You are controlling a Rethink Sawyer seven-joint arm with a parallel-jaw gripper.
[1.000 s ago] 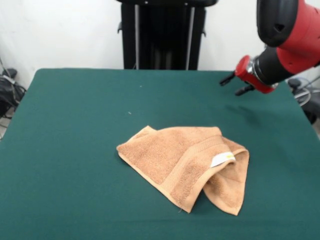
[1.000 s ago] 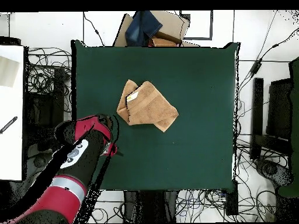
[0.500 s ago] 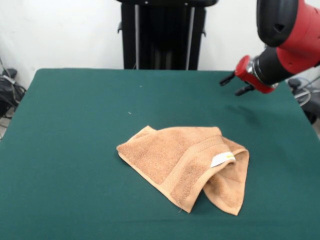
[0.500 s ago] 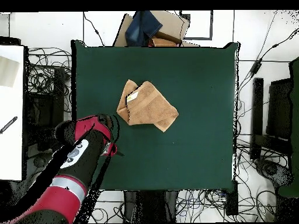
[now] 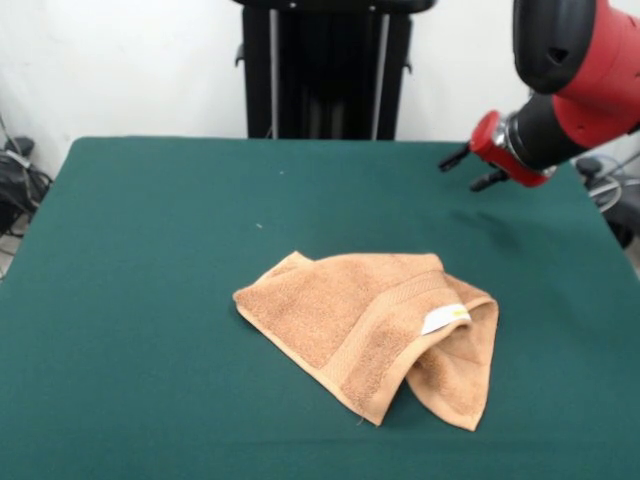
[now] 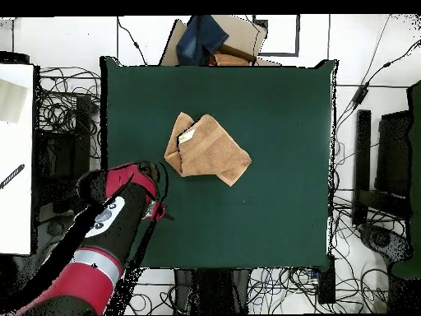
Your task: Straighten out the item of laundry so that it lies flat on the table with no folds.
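Towel: we see it [image 5: 372, 330] folded over itself at mid-table [image 5: 150, 250], white tag [image 5: 445, 318] on the upper fold's right side.
Feel: we judge it soft, light and limp.
Hold: we'd pinch the folded flap's near corner.
Gripper: it [image 5: 466, 167] hangs empty, far right, well apart; its fingers stand spread.

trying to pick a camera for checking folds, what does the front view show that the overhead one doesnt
The front view shows the layering more closely: the banded flap doubled over the towel, its white tag facing up, and the gripper raised off the cloth, fingers apart.

Only the overhead view shows the whole table outline, the cables around it, and the towel's place left of centre.

Both show the towel folded and the gripper clear of it.
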